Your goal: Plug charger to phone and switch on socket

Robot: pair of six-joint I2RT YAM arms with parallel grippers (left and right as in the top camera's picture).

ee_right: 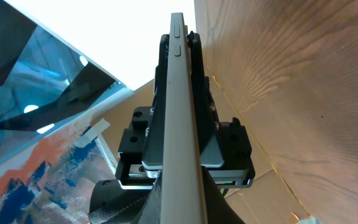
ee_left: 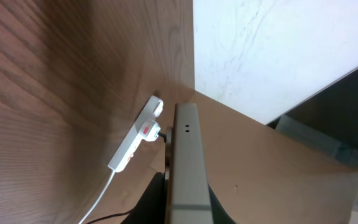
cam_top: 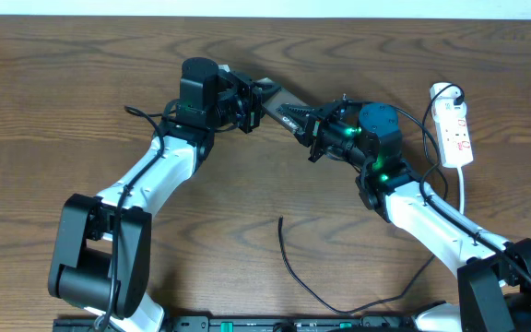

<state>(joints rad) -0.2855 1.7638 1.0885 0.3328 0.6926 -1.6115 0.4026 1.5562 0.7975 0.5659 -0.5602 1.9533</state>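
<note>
The bronze-brown phone (cam_top: 282, 104) is held off the table between both grippers. My left gripper (cam_top: 254, 100) is shut on its left end and my right gripper (cam_top: 313, 131) is shut on its right end. In the left wrist view the phone (ee_left: 186, 155) shows edge-on between the fingers (ee_left: 186, 202). In the right wrist view it (ee_right: 179, 112) also shows edge-on between the fingers (ee_right: 179, 202). The charger cable (cam_top: 293, 267) lies loose on the table, its tip (cam_top: 280, 220) near the middle. The white socket (cam_top: 455, 132) lies at the right edge and also shows in the left wrist view (ee_left: 135, 140).
The socket's white cord (cam_top: 464, 198) runs toward the front along the right arm. The charger cable curves toward the front edge (cam_top: 376, 302). The table is dark wood (cam_top: 63, 111).
</note>
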